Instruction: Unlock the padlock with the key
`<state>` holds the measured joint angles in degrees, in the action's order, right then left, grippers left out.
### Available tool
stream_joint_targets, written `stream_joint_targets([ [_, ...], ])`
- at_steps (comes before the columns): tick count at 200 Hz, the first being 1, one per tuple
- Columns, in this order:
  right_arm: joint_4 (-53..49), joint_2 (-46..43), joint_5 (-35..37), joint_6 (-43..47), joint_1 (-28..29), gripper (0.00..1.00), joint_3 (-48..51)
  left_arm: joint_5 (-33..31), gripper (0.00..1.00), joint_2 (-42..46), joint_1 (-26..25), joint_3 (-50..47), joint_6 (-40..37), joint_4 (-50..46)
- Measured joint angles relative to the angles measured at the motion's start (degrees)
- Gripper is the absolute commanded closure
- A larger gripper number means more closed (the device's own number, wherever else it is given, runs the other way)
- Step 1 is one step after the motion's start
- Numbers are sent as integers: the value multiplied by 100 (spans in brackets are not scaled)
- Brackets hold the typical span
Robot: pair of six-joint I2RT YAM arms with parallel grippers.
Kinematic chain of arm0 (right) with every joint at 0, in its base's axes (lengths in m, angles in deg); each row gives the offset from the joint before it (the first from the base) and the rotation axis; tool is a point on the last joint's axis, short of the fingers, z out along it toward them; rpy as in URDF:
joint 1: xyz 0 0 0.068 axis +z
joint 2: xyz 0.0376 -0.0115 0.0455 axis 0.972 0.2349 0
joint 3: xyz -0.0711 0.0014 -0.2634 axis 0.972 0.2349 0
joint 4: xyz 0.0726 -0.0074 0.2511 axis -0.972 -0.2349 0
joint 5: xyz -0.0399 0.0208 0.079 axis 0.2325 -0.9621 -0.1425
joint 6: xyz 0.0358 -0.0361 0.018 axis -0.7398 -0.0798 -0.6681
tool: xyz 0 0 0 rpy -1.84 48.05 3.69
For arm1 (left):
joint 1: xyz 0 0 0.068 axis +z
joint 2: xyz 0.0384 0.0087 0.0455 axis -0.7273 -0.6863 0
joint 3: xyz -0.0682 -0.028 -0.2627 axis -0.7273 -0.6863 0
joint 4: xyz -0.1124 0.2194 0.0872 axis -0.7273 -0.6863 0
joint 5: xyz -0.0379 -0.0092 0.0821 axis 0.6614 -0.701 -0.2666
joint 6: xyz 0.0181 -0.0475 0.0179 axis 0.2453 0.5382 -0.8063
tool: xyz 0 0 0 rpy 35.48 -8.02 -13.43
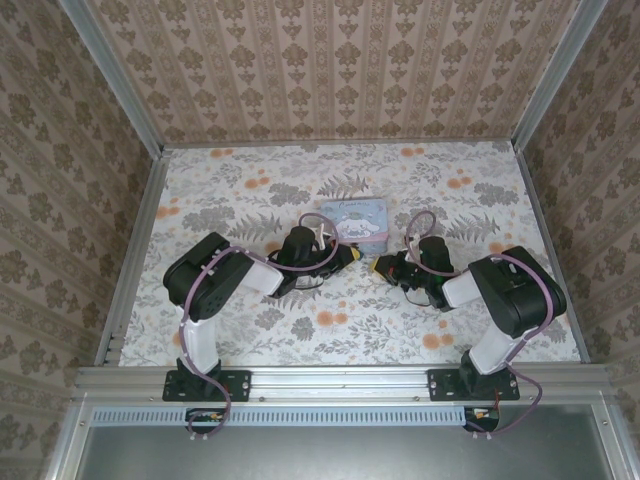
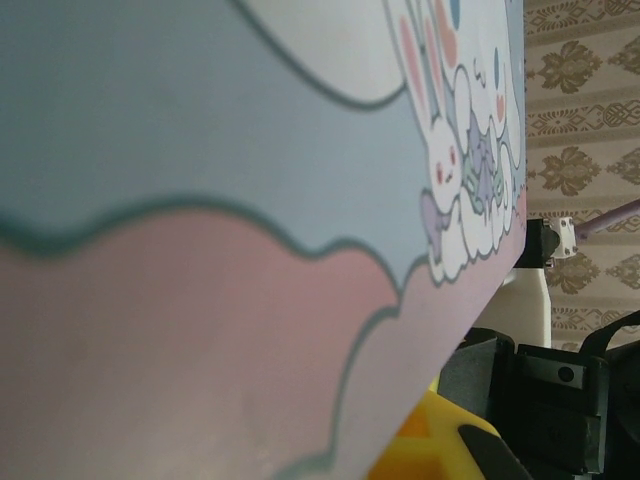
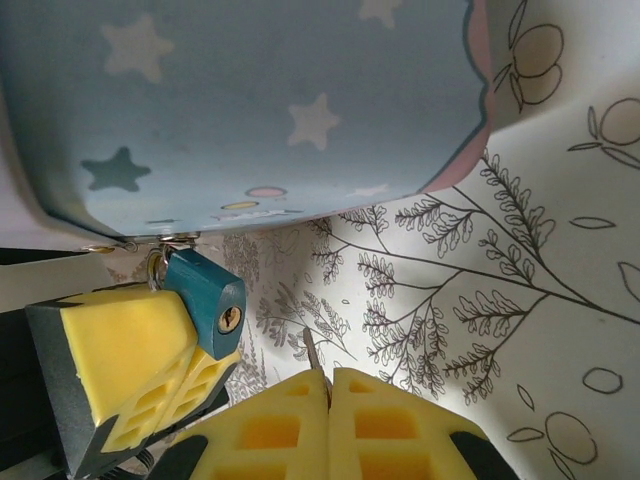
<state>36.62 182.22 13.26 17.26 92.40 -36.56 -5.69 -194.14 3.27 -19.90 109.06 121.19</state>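
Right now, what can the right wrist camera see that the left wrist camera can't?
Right wrist view: the teal padlock hanging on the clasp of the pastel-blue box, the key poking out of the shut right gripper, and the leafy tablecloth. Left wrist view: the cartoon bunny printed on the box, and the patterned wall. Both: that box, very close up.
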Motion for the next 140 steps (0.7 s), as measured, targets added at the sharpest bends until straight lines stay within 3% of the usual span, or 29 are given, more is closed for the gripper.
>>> stream_joint_targets([
  [140,98,-4,-2,-188,2,100,-175,0,100,-94,-2,0,2,168],
])
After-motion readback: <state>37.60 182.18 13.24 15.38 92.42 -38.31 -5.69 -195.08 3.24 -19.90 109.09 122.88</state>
